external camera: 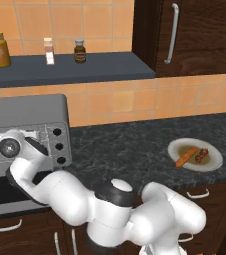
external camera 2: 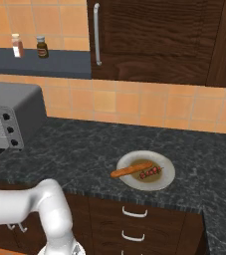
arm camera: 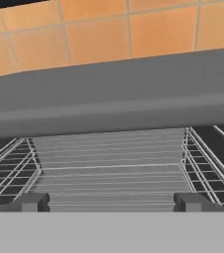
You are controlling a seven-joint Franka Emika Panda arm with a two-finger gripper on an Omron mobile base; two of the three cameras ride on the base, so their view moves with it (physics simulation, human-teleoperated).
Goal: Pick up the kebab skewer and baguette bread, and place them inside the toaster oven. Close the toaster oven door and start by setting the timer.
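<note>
The toaster oven (external camera: 30,112) stands at the counter's left end, with its dark glass door (external camera: 5,191) folded down open. My gripper (arm camera: 112,202) is right at the oven's mouth, open, with nothing between its fingertips (arm camera: 32,201); the wire rack (arm camera: 108,168) lies just ahead of it. In the left base view my hand (external camera: 9,147) covers part of the oven opening. Far to the right, a white plate (external camera: 211,164) holds the baguette bread (external camera: 186,157) and the kebab skewer (external camera: 201,156) side by side. The plate (external camera 2: 167,174), baguette bread (external camera 2: 131,170) and kebab skewer (external camera 2: 150,173) also show in the right base view.
Three black knobs (external camera: 58,147) run down the oven's right side. A dark wall shelf (external camera: 69,69) above carries three jars. A dark wood cabinet (external camera: 194,30) hangs at the upper right. Drawers with white handles (external camera 2: 134,213) sit below the dark stone counter (external camera: 129,149).
</note>
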